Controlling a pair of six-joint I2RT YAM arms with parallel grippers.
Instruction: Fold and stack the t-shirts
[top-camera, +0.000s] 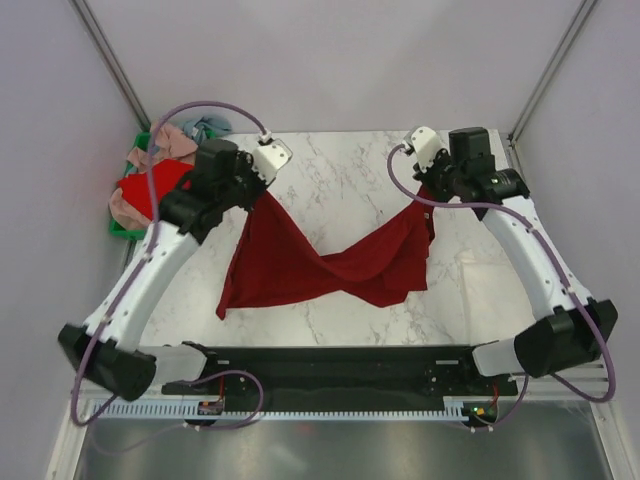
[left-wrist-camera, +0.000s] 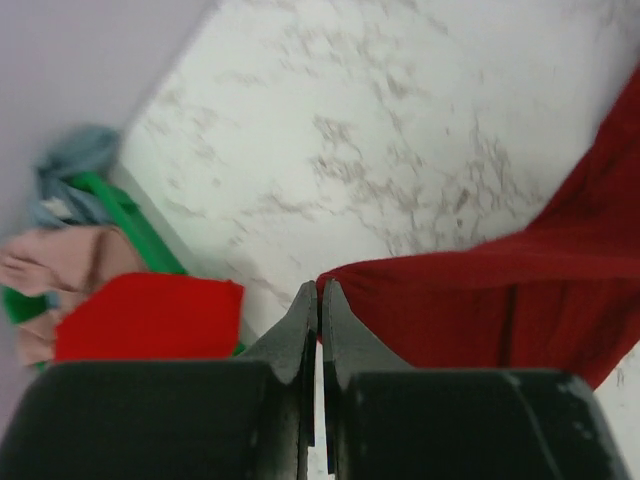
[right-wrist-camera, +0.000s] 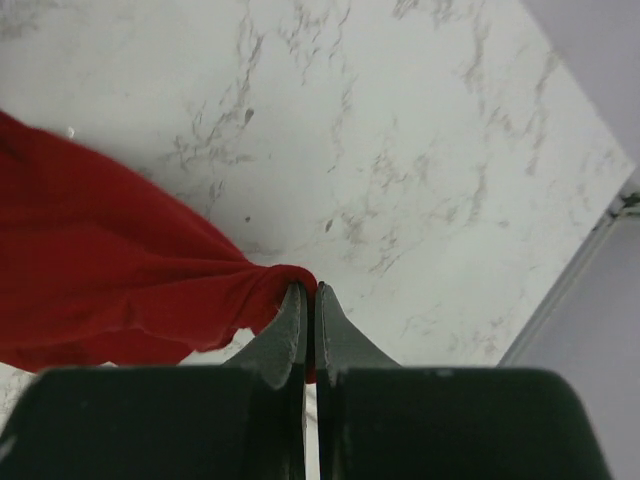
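Above the table (top-camera: 345, 175), crimson t-shirt (top-camera: 300, 262) sags between clamping left gripper (left-wrist-camera: 320, 292) and right gripper (right-wrist-camera: 309, 294).

Right gripper closed on shirt fabric above the table

The right gripper (right-wrist-camera: 311, 290) has its two dark fingers (right-wrist-camera: 285, 340) pressed together, with a bunched fold of the dark red t-shirt (right-wrist-camera: 110, 270) pinched at their tips. From that point the cloth spreads out to the left and hangs in soft folds. The white, grey-veined marble table (right-wrist-camera: 420, 150) lies below. At right, a pale rail (right-wrist-camera: 572, 288) borders its edge, and a lilac wall (right-wrist-camera: 600, 350) lies beyond it.
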